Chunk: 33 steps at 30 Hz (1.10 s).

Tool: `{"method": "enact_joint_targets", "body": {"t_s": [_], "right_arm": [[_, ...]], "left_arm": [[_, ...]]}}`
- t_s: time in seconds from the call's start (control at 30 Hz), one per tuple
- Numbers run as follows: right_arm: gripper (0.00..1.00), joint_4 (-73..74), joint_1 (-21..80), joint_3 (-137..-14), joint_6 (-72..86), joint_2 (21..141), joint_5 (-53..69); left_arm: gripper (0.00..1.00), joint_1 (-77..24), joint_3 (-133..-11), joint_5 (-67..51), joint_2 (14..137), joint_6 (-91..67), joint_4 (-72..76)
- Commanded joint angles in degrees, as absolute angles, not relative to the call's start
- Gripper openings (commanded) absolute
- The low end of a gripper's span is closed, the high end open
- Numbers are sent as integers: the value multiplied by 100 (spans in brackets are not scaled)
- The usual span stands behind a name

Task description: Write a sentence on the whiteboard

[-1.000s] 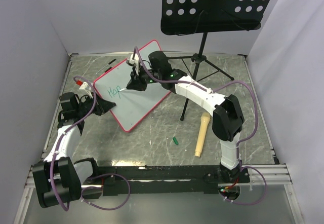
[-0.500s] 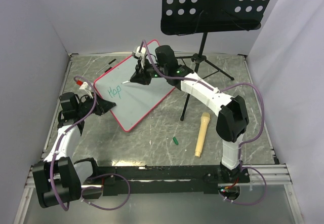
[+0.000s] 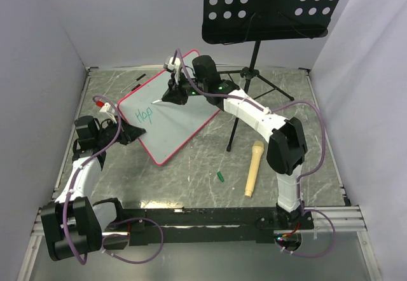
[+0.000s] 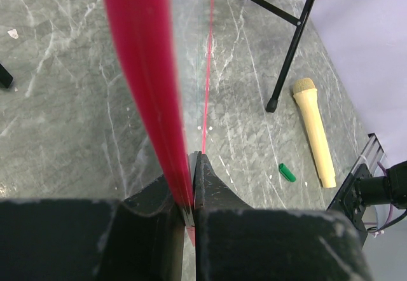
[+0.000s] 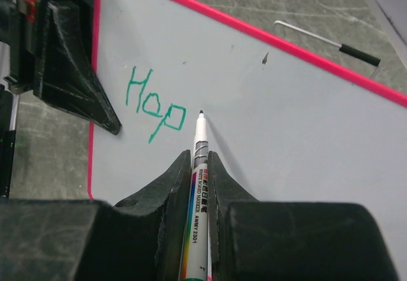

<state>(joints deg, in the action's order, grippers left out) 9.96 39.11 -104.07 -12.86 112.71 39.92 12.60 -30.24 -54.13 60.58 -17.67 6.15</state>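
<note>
- Two arms at work. Left arm [image 3: 81, 170] is bent low along the table's [image 3: 191, 166] left side, forearm reaching inward. Its jaws are clamped on the pink left edge of the whiteboard [image 3: 175, 125].
- Sentence [image 5: 154, 106]: teal "Hop" legible, near the board's left end.
- Right arm [image 3: 254, 117] is stretched forward and left over the board. Its jaws are closed on a marker [image 5: 199, 138], tip just right of the "p"; contact with the surface cannot be confirmed.
- Music stand [image 3: 273, 7]: tray cut off at the top.
</note>
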Motion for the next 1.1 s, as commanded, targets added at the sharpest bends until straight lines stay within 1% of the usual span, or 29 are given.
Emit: {"method": "enact_joint_targets", "body": {"t_s": [0.0,0.37,1.07], "right_arm": [[0,958,3894,-10661,-1248,11373,4060],[0,897,3911,-10485,-1266,11276,4113],[0,800,3841,-10371,-1274,11171,3569]], "left_arm": [[1,1239,-3199,-5326,5994,-1441,879],[1,1239,-3190,-5309,5985,-1441,888],[1,1239,-3190,-5291,5977,-1433,879]]}}
